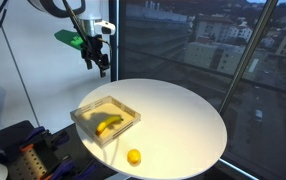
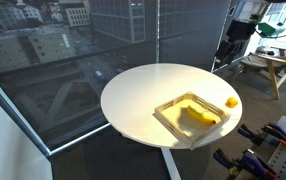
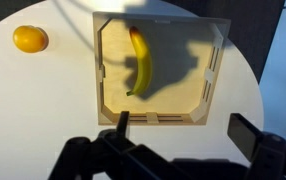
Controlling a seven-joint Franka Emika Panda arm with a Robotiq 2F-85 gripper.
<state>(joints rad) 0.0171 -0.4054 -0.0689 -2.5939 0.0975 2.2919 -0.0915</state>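
Spread wide and empty, the jaws hang high over the edge of a round white desk (image 3: 38, 100). On it a shallow wooden tray (image 3: 214, 75) holds a banana (image 3: 141, 62), with a lemon (image 3: 30, 38) lying apart. Tall windows (image 1: 223, 45) behind overlook city buildings (image 2: 43, 20).

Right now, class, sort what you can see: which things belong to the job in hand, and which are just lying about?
In the job:
- robot arm, jaws open, hovering above the table and touching nothing
- wooden tray, straight below the wrist camera
- banana, lying inside the tray

Lying about:
- small yellow fruit, on the round white table, apart from the tray
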